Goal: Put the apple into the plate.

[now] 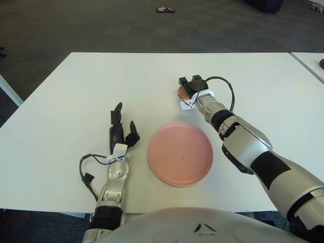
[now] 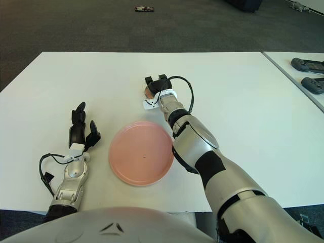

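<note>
Bench: white top, bare over its far half and left side.
Plate: flat, near front edge, centre; top face bare, rim low.
Right hand: beyond the plate, fingers closed round the apple; bare bench lies between it and the plate.
Right forearm: runs along the plate's right side.
Left hand: just left of the plate, fingers spread.
Cable loop: beside the left wrist.

Smooth matt pink plate on matt white table.
</note>
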